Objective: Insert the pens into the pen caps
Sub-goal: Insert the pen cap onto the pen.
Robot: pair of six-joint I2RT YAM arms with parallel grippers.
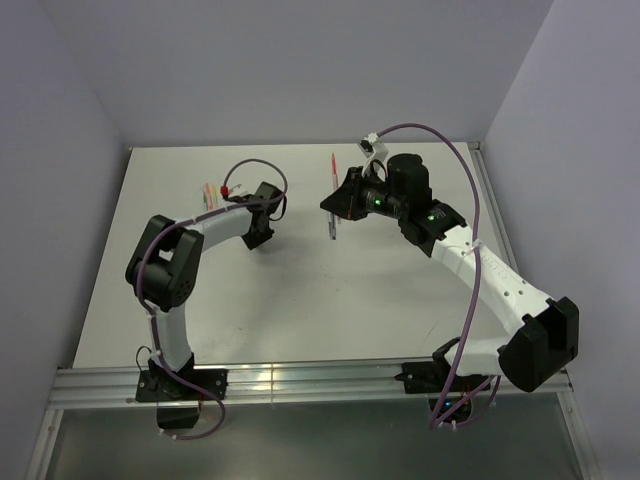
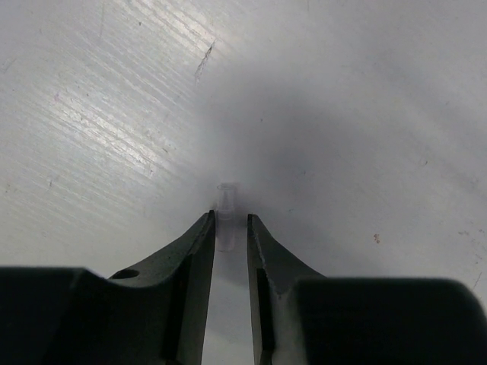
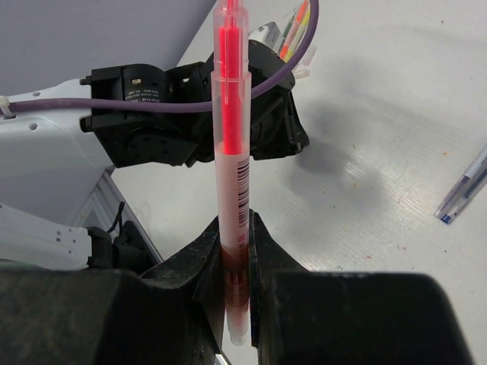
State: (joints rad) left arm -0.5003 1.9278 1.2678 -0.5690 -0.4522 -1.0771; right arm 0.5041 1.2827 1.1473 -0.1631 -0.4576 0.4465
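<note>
Grey-white counter fills the top view, closed in by pale lilac wall panels. The right arm is the bulkiest thing on it. It leaves its base at 5 o'clock, swings out to an elbow near 4 o'clock and reaches back in to about 1 o'clock. The left arm rises from 7 o'clock and curls in towards 11 o'clock.

At the end of the right arm, the right jaws are pressed together on the red pen. They pinch its clear barrel close to one end. The rest of the pen, with its red core and a printed barcode, sticks out well past the tips. Seen from above it points towards 12 o'clock.

A blue pen lies flat on the counter, just beside the right jaws on their 6 o'clock side. A small bunch of pens in orange, pink and yellow lies together at about 10 o'clock, near the left wrist.

Down at the counter, the left jaws stand a little spread, slightly wider than the clear pen cap between their tips. The cap's far end pokes out past the tips. It sits close to one finger, with a thin gap to the other.
</note>
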